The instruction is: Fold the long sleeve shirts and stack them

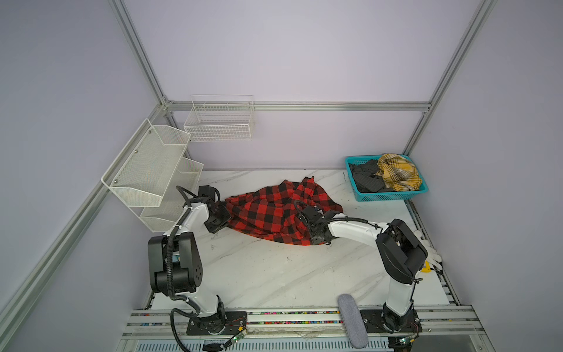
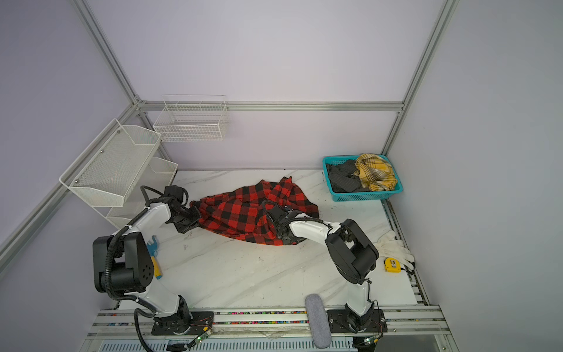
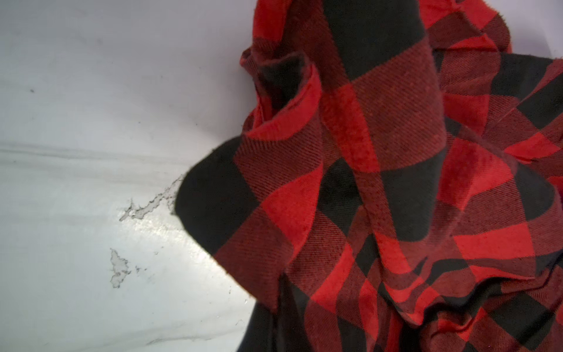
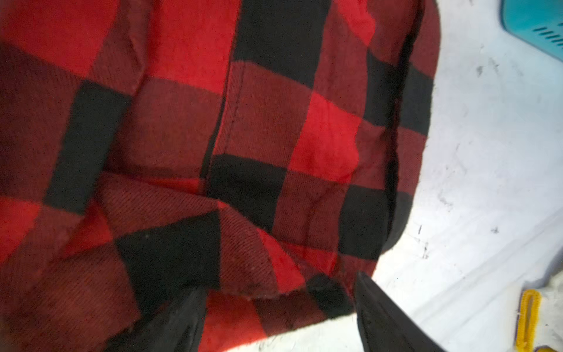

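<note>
"Red-and-black check shirt (image 1: pixel 268 213): where does it lie?"

"Crumpled across the back half of the white marble table (image 1: pixel 274 274), stretched between the two arms. The shirt (image 2: pixel 237 213) shows in both top views."

"What stands around it, biggest first?"

"On the left wall is a white mesh shelf rack (image 1: pixel 143 170), and on the back wall a white wire basket (image 1: pixel 219 122). At the table's back right corner stands a teal plastic basket (image 1: pixel 390 198), holding dark cloth (image 1: pixel 365 178) and a yellow plaid cloth (image 1: pixel 397 172)."

"And the grippers?"

"The left gripper (image 1: pixel 225 211) is closed on the shirt's left end, where the cloth draws to a point. Its fingers show at the bottom edge of the left wrist view, against the shirt (image 3: pixel 396 183) bunched above the marble. The right gripper (image 4: pixel 278 285) sits at the shirt's near right edge. Its jaws are wide apart and the hem lies between the two black fingers (image 4: pixel 380 314), so it clamps nothing."

"Small things?"

"A grey padded bar (image 1: pixel 352 320) lies across the front rail. White gloves (image 2: pixel 393 247) lie at the table's right edge, with a yellow tape measure (image 2: pixel 392 264) just beside them."
</note>
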